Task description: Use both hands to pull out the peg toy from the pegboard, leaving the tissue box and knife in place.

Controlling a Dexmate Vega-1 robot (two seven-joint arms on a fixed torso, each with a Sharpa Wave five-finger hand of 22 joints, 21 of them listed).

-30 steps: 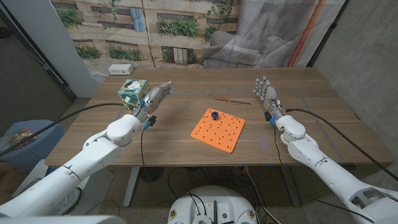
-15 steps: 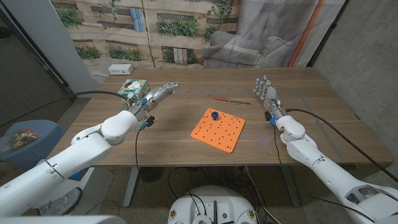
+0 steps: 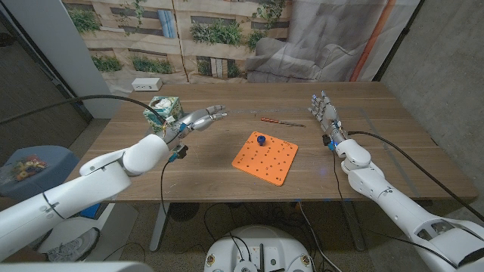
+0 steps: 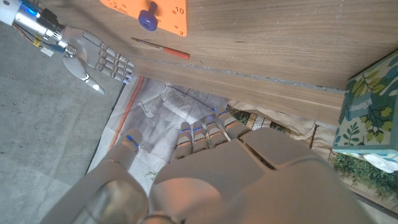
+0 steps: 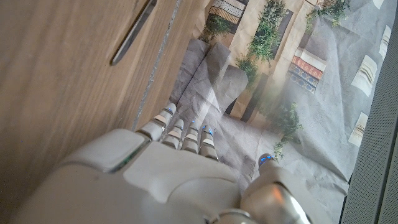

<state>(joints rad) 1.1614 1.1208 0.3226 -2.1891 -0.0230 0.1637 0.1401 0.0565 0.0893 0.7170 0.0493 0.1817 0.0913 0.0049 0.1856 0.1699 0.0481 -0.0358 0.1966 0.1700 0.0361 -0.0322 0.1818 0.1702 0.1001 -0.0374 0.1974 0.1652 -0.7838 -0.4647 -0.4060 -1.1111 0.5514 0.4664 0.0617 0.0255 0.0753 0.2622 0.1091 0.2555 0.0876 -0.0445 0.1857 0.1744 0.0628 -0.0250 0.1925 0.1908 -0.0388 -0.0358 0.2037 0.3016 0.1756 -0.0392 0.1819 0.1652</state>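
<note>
Peg toy (image 3: 259,139) stands in the orange pegboard (image 3: 265,157), at its far corner toward the knife (image 3: 282,120). Your left hand (image 3: 198,119) hovers between tissue box (image 3: 163,110) and pegboard, fingers spread, holding nothing. Your right hand (image 3: 324,116) is beyond the pegboard's right, fingers extended, empty.

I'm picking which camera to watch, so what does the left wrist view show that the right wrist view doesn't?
Left wrist view alone: the orange square pegboard, the blue peg toy standing in it, the green leaf-patterned tissue box, and the left hand with the right hand across the table. Right wrist view: more of the leafy patterned backdrop cloth. Both share the wooden table and the slim red-handled knife.
</note>
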